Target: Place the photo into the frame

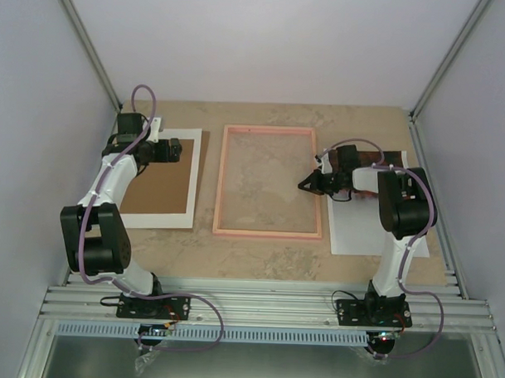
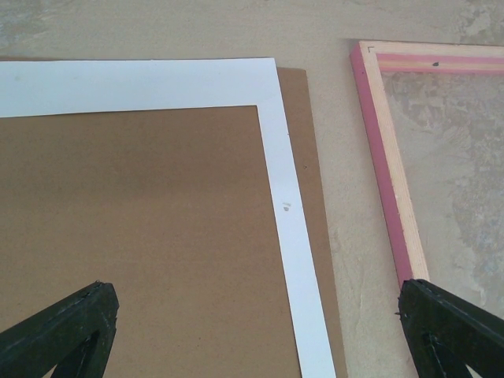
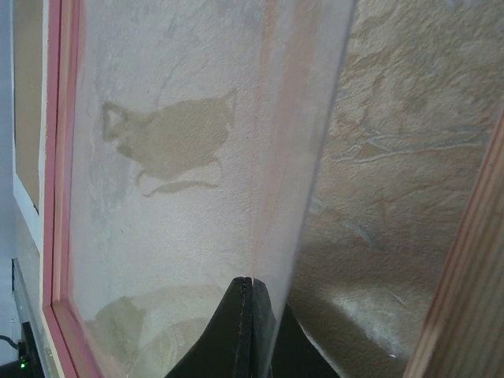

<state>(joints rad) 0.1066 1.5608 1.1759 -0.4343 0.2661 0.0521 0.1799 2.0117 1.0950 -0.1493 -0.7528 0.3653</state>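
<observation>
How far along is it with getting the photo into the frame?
Nothing looks finished yet. The photo lies right of the frame, partly under the right arm. In hand: the right gripper, shut, seems to pinch the clear pane at its edge. The left gripper hangs open over the white-bordered sheet. Left: placing the photo inside.

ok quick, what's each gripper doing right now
left gripper: open, holding nothing, over the white-bordered sheet
right gripper: closed, pinching the edge of the clear pane
</observation>
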